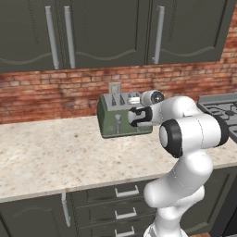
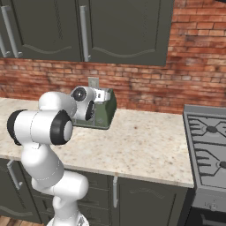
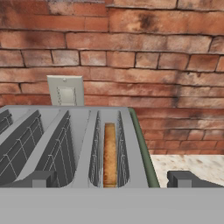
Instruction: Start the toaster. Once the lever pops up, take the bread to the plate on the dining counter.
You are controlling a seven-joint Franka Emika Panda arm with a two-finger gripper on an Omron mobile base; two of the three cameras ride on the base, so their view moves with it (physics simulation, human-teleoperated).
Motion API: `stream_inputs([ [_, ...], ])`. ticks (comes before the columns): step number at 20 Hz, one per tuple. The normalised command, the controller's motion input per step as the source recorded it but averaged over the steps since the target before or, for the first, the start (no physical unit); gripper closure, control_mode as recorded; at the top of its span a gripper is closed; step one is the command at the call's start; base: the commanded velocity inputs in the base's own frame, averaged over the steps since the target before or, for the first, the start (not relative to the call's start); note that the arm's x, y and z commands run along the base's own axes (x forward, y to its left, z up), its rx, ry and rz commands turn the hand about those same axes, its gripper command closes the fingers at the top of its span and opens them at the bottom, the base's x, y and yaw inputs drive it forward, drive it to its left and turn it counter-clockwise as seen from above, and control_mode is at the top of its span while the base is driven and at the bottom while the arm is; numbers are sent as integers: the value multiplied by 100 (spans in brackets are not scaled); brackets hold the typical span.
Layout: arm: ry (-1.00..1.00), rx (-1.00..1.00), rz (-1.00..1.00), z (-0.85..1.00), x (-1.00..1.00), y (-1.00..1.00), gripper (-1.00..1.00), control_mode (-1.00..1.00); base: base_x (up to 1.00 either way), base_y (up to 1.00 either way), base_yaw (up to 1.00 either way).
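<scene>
1. At the far left of the left base view, the narrow beige-topped counter (image 1: 55, 152) ran bare under the dark cabinets up to the toaster (image 1: 111, 121), which stood against the brick wall.

2. On the toaster's green front, the left-hand lever (image 1: 118, 123) showed as a slim silver slider. The right-hand lever, the one to press, was hidden behind the wrist, so its height could not be told.

3. The gripper (image 3: 111, 180) hovered just over the toaster's front right edge, pointing toward the wall. Its two dark fingertips (image 3: 41, 179) stood spread wide, one to each side of the rightmost slot, holding nothing.

4. The bread (image 3: 110, 153) sat edge-on in that rightmost slot, directly ahead of the fingers and midway between them. Its long axis ran away from the hand toward the wall socket (image 3: 65, 90), in line with the slot.

5. The relation that mattered: the lever probably lay below and on the near side of the fingers, on the front face, while the bread lay ahead. The coming move would likely call for dropping down the front, not reaching forward.

6. To the right, the stove (image 2: 207, 145) stood well apart from the toaster.
</scene>
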Motion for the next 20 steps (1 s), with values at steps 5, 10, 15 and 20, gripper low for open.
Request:
stream_inputs([
  [5,0,0,0,0,0,0,-100,-100,0,0,0],
  [10,0,0,0,0,0,0,-100,-100,0,0,0],
  [15,0,0,0,0,0,0,-100,-100,0,0,0],
  [20,0,0,0,0,0,0,-100,-100,0,0,0],
])
